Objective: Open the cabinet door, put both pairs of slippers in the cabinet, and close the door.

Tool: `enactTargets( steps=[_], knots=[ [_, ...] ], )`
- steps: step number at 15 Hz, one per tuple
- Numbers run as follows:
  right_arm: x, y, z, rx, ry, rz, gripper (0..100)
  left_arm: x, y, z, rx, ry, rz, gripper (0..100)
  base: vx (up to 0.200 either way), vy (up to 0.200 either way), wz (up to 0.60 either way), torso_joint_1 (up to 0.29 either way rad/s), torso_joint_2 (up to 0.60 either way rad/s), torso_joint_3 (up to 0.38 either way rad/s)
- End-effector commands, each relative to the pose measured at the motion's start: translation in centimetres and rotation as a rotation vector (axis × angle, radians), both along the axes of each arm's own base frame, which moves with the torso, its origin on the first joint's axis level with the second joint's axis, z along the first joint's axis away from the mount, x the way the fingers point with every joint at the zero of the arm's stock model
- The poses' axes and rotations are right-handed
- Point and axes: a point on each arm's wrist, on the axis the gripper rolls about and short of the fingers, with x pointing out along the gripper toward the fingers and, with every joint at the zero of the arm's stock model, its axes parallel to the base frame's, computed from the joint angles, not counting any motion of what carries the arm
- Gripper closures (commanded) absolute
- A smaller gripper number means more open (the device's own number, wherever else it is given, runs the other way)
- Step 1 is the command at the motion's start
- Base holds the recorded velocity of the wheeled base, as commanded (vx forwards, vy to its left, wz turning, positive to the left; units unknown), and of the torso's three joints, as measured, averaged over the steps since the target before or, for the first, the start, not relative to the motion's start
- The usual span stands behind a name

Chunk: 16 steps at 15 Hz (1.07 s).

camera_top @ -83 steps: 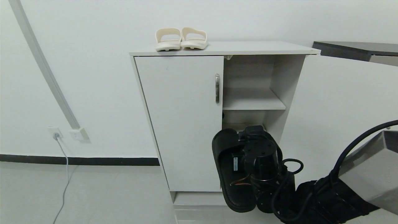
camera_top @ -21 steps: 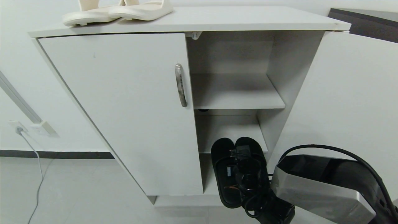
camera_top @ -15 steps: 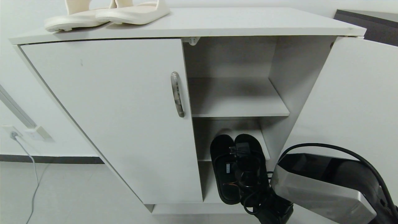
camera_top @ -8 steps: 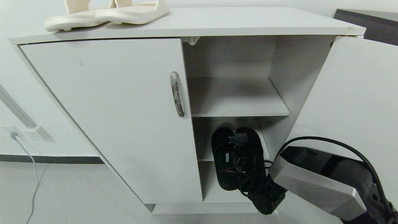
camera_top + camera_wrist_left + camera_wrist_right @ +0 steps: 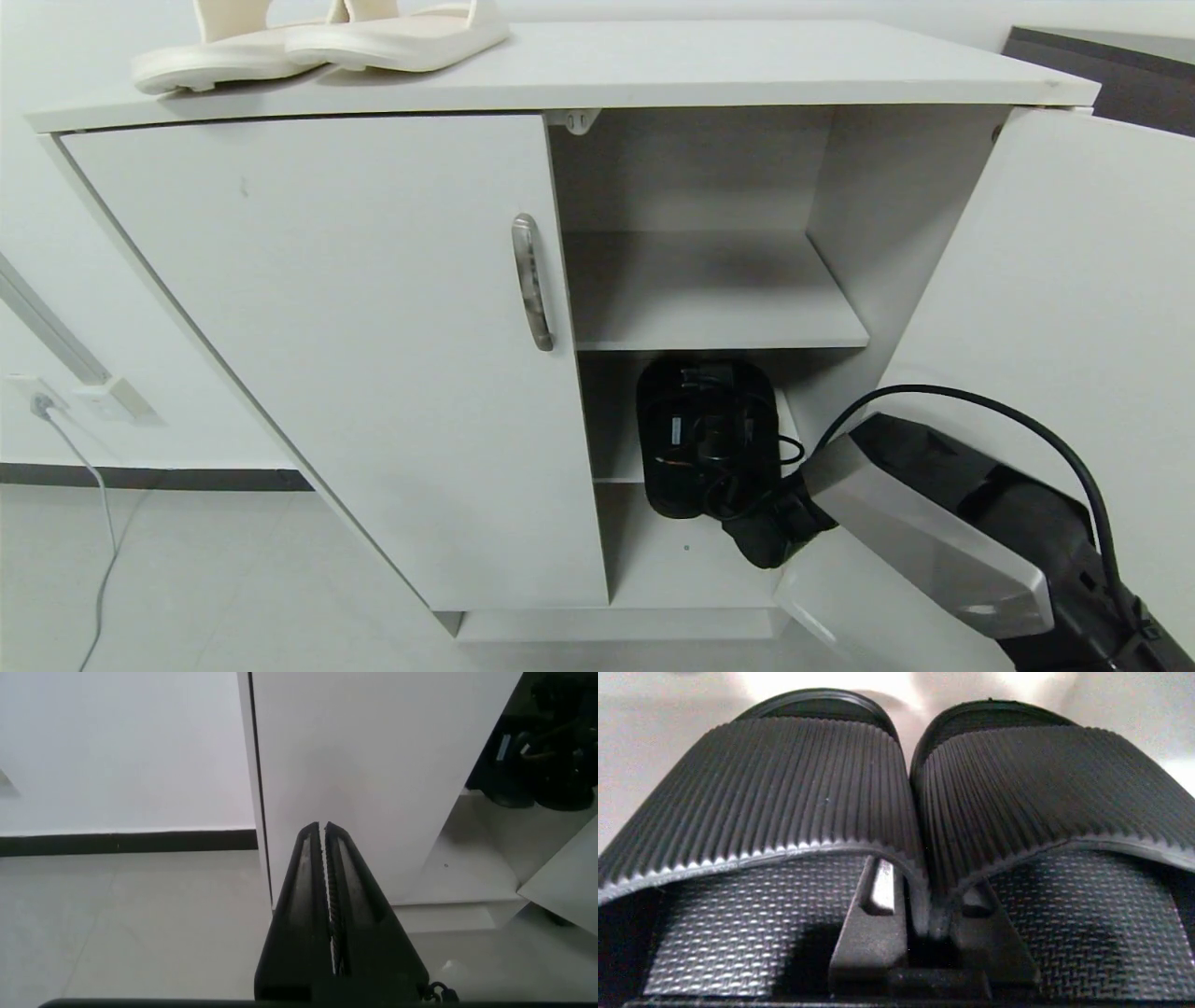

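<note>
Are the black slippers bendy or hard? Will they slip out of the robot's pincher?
Probably bendy: the black slippers look like soft rubber. Likely light, since the right gripper alone holds both. Their ribbed straps and bumpy soles should resist slipping.

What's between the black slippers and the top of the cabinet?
A shelf: in the head view it crosses the open side, above the black slippers held by the right tool and below the cabinet top.

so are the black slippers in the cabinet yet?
Partly in: black slippers are held over the lower shelf, heels past its front edge, right tool clamped on both.
</note>
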Motion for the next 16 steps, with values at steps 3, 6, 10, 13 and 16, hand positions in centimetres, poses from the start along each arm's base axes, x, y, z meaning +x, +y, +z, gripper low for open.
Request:
enactTargets(
  steps=[3,6,10,13,16],
  knots=[
    [2.5,0.6,-0.3,0.002,0.001,-0.019,100,0.0,0.0,0.0,0.0,0.001,0.0,100,0.0,0.0,0.0,0.0,0.0,0.0],
    [3.6,0.0,-0.7,-0.012,0.019,-0.04,100,0.0,0.0,0.0,0.0,0.001,0.0,100,0.0,0.0,0.0,0.0,0.0,0.0],
    [4.2,-0.2,-0.2,-0.013,0.022,-0.048,100,0.0,0.0,0.0,-0.001,0.001,0.0,100,0.0,0.0,0.0,0.0,0.0,0.0],
    [4.2,-0.2,0.0,-0.011,0.018,-0.048,100,0.0,0.0,0.0,-0.001,0.001,0.0,100,0.0,0.0,0.0,0.0,0.0,0.0],
    [4.2,-0.2,-0.2,-0.014,0.023,-0.048,0,0.0,0.0,0.0,-0.001,0.001,0.0,100,0.0,0.0,0.0,0.0,0.0,0.0]
  ],
)
